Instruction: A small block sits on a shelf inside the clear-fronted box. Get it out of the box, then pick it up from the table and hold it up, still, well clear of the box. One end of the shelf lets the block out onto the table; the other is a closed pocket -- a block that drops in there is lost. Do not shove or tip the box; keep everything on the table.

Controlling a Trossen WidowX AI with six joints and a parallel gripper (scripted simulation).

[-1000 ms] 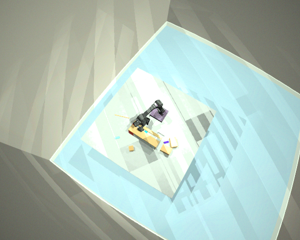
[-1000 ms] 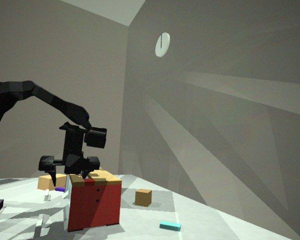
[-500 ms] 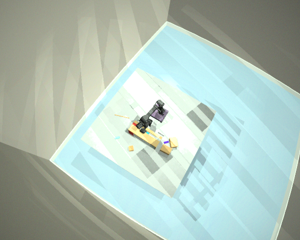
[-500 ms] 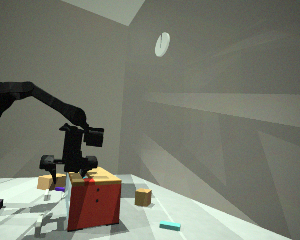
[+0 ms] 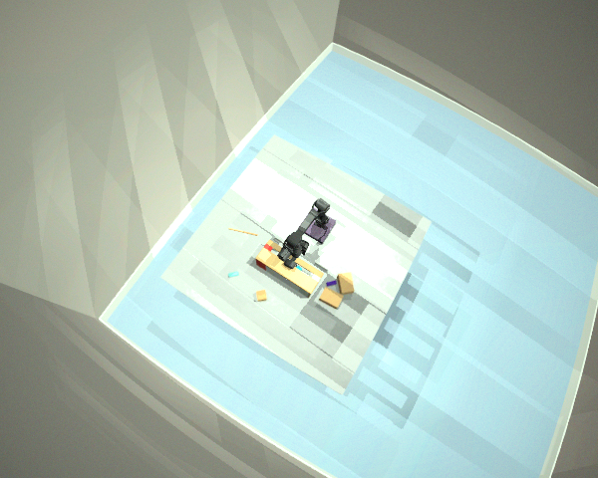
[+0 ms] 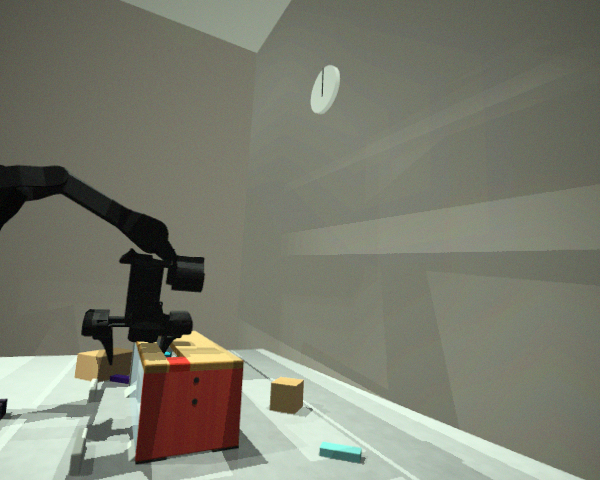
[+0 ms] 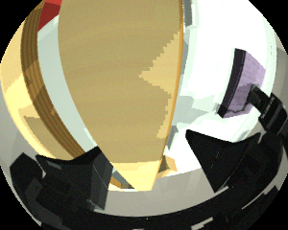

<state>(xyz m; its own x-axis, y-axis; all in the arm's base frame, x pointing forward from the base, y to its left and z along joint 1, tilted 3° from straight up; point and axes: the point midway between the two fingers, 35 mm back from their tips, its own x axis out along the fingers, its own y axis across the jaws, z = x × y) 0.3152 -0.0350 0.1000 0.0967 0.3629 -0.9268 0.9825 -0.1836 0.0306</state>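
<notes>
The wooden box (image 5: 289,276) (image 6: 186,423) (image 7: 120,72) stands upright, with a red end wall and a long slot in its top. A small cyan piece (image 5: 300,268) (image 6: 168,353) shows through the slot; it looks like the block inside, but its position on the shelf is unclear. It is not visible in the wrist view, where a finger covers part of the slot. My gripper (image 6: 138,356) (image 7: 144,141) is open and empty, pointing down astride the top's front strip. One finger is at the slot, the other outside the clear front.
A cyan bar (image 5: 232,274) (image 6: 340,452) and a tan cube (image 5: 260,295) (image 6: 286,395) lie behind the box. Two tan blocks (image 5: 345,283) (image 5: 331,297) and a purple piece (image 5: 331,283) (image 6: 119,378) are beyond its far end. An orange stick (image 5: 242,232) lies off the red end.
</notes>
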